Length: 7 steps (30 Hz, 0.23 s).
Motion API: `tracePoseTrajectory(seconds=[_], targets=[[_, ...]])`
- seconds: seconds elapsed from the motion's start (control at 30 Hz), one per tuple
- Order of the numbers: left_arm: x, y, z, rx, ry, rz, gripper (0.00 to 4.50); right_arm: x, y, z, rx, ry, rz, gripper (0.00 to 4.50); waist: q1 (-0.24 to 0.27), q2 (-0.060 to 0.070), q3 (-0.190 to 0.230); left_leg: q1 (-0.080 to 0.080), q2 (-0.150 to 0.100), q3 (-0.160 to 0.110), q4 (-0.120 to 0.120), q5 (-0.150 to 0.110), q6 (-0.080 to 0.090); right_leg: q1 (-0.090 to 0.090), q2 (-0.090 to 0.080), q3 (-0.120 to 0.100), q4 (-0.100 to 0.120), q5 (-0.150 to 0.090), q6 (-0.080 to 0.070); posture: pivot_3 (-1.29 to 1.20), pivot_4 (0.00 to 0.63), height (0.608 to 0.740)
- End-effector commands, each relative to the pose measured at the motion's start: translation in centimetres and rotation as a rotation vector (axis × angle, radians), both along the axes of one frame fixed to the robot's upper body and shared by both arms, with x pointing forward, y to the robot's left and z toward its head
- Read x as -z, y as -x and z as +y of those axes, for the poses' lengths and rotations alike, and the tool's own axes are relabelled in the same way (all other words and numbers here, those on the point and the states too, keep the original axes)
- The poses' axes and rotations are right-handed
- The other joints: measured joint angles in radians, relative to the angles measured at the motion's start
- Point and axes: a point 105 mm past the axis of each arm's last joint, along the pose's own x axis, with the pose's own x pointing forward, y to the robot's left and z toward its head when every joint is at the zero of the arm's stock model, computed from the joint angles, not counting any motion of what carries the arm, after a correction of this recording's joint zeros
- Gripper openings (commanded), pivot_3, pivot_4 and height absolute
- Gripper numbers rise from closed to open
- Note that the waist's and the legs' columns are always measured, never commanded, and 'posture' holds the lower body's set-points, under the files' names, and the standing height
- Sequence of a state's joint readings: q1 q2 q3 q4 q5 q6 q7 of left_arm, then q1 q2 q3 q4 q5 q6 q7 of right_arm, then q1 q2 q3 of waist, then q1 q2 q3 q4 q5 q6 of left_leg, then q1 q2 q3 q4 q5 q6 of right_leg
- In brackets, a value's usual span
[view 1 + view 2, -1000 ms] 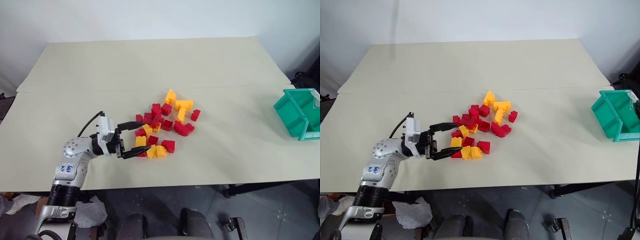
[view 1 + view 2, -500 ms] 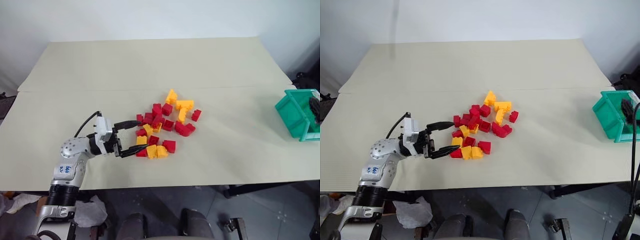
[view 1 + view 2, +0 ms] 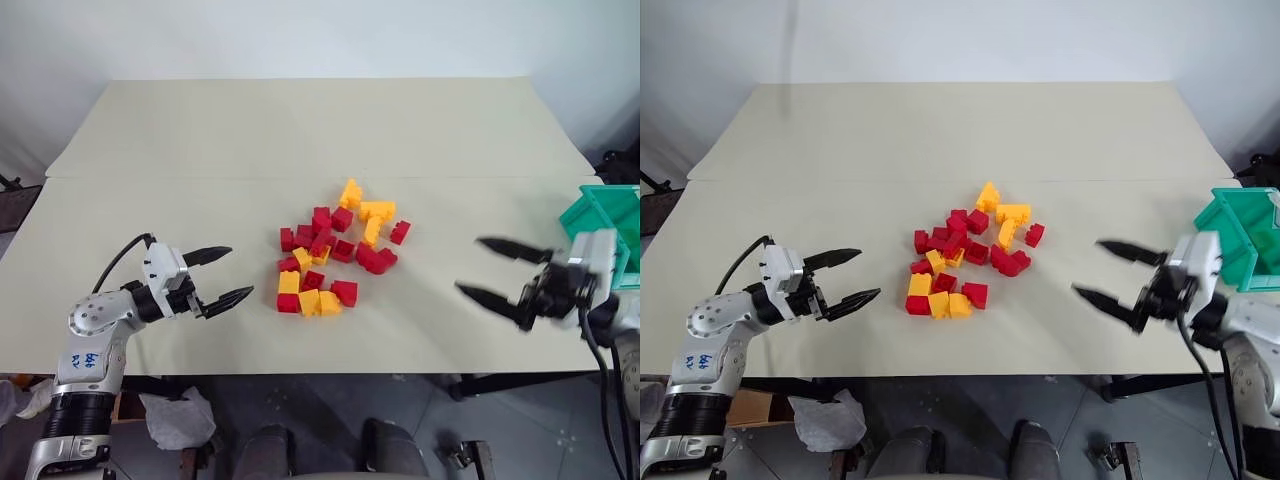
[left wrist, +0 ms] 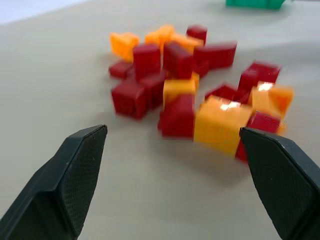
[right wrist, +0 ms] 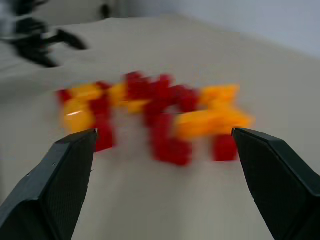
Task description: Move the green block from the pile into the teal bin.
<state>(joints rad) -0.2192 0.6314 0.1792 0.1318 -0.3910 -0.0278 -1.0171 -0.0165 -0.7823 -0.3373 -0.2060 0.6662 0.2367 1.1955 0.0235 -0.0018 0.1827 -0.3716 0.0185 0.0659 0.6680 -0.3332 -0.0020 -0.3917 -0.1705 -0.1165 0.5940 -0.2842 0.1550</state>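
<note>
The pile (image 3: pixel 335 255) of red and yellow-orange bricks lies mid-table. No green block shows among the bricks or anywhere else; it is hidden or out of view. The teal bin (image 3: pixel 612 218) stands at the table's right edge, partly behind my right arm. My left gripper (image 3: pixel 238 272) hovers open left of the pile, pointing at it, with a bare strip of table between. On the other side, my right gripper (image 3: pixel 470 265) is open and empty between pile and bin, aimed at the pile. The left wrist view shows the pile (image 4: pixel 195 85) ahead of its spread fingers.
The cream table (image 3: pixel 300 130) has a seam running across it behind the pile. Its front edge passes just below both grippers. In the right wrist view, the left gripper (image 5: pixel 40 37) shows beyond the pile (image 5: pixel 155 112). Bare tabletop surrounds the bricks.
My left gripper has drawn back to the left, away from the pile's near corner. My right gripper has swung in from the bin at the right edge to over the table.
</note>
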Motion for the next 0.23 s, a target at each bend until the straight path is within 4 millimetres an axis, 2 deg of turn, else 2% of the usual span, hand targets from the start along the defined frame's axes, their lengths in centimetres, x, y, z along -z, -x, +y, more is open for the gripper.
tracePoseTrajectory(seconds=[0.03,0.13,0.23], targets=[[-0.7,0.4,1.4,-0.039,-0.041,-0.055,4.5,0.7,1.0,0.4,-0.046,0.009,-0.028,4.46,0.0,-0.001,0.0,0.0,0.0,0.0,0.0,0.0,0.0,0.0,0.0,0.0,0.0,0.0,0.0,0.0,0.15,0.74],[-1.2,0.5,1.7,-0.058,-0.034,-0.085,4.5,1.8,0.8,-0.4,-0.016,0.037,-0.045,4.46,0.0,-0.001,0.0,0.0,0.0,0.001,0.002,0.0,0.0,0.001,0.0,0.001,0.0,0.0,-0.001,0.0,0.15,0.74],[-1.7,0.7,1.7,-0.071,-0.023,-0.11,4.5,2.0,0.1,-1.2,0.042,0.023,-0.078,4.46,0.0,-0.001,0.0,0.0,0.0,0.001,0.003,0.0,0.0,0.001,0.0,0.001,0.0,0.001,-0.001,0.0,0.15,0.74]])
